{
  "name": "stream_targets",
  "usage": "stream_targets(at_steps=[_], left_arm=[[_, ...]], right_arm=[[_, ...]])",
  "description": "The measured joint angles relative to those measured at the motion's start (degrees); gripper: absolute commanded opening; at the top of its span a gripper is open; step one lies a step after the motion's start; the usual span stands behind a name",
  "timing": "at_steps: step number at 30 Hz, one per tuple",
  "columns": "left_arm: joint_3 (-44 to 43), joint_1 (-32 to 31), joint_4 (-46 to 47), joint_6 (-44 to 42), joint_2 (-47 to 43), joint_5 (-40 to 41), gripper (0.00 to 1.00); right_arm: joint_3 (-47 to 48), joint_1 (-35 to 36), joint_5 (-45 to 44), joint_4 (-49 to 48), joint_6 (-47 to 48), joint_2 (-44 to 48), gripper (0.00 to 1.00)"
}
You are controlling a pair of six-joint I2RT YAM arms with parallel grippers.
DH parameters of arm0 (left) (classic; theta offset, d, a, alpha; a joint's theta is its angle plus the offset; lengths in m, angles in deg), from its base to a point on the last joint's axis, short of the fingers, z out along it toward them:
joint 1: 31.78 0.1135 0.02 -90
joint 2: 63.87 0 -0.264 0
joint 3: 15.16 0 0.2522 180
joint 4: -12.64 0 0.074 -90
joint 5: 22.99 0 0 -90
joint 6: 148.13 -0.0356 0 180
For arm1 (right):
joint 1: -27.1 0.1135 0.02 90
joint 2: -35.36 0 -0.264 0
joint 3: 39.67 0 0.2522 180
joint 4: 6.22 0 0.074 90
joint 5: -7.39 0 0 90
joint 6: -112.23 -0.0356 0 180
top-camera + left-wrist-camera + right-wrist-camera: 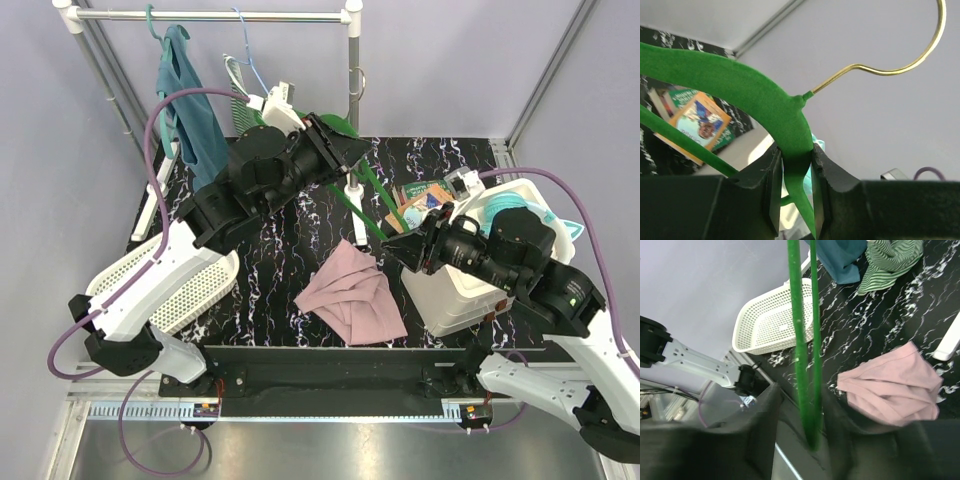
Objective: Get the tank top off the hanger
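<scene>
The left claw (796,167) is clenched on the neck of a bare green velvet hanger (740,82).
The grip sits just below the gold wire hook (890,70), likely to steady the frame while the right claw (805,427) straddles its lower bars; whether that one is clenched I cannot tell. The pale pink tank top (350,295) lies crumpled on the black marbled surface (270,270), clear of the hanger.
</scene>
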Motion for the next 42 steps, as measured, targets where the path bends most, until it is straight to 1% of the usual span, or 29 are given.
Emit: stream_targets(at_steps=[1, 2, 3, 5, 6, 9, 10, 13, 17, 21, 26, 29, 32, 36, 42], left_arm=[[0.2, 0.0, 0.0, 1.2, 0.0, -0.5, 0.0], [0.3, 0.0, 0.1, 2.4, 0.0, -1.0, 0.0], [0.5, 0.0, 0.2, 3.3, 0.0, -1.4, 0.0], [1.0, 0.2, 0.8, 4.7, 0.1, -2.4, 0.0], [1.2, 0.3, 1.3, 5.1, 0.1, -3.2, 0.04], [1.2, 0.5, 2.9, 5.3, 0.6, -5.5, 0.29], [1.3, 0.5, 3.5, 5.1, 0.7, -6.4, 0.49], [3.0, 0.5, 6.6, 3.7, 0.5, -9.7, 0.71], [8.4, 0.9, 11.9, 0.5, -2.5, -15.3, 0.81], [14.5, 2.9, 12.7, -3.8, -9.8, -17.8, 0.85], [22.0, 5.8, 8.1, -8.3, -23.3, -14.9, 0.86], [26.0, 6.8, 4.0, -9.2, -31.1, -11.4, 0.86], [30.1, 6.9, 0.7, -8.8, -36.7, -8.3, 0.86], [37.3, 6.9, -4.3, -6.2, -41.1, -5.7, 0.86], [44.7, 6.9, -10.4, -2.6, -41.7, -6.4, 0.86]], right_arm=[[-0.1, 0.0, 0.0, 0.0, 0.1, 0.2, 0.19], [-0.1, 0.0, -0.1, 0.0, 0.0, 0.3, 0.04], [-0.2, 0.0, -0.3, 0.0, -0.1, 0.5, 0.0], [-0.2, 0.1, -0.7, 0.2, 0.0, 0.8, 0.0], [-0.2, 0.1, -1.1, 0.3, -0.1, 1.0, 0.0], [-0.2, 0.1, -2.1, 0.9, -0.2, 2.0, 0.0], [-0.2, 0.1, -2.6, 1.2, -0.2, 2.7, 0.0], [-0.2, 0.1, -4.4, 2.8, -0.4, 4.8, 0.0], [-0.2, 0.1, -8.3, 5.4, -0.7, 8.1, 0.0], [2.1, 0.1, -11.2, 10.3, -0.9, 10.5, 0.0], [6.0, 0.1, -14.8, 15.8, -0.6, 9.6, 0.0], [8.0, 0.1, -15.6, 17.6, 0.5, 6.6, 0.0], [10.1, 0.1, -16.2, 17.6, 2.8, 0.9, 0.0], [11.3, 0.1, -16.2, 16.9, 6.3, -6.1, 0.0], [15.3, 0.1, -17.5, 12.9, 11.7, -16.6, 0.0]])
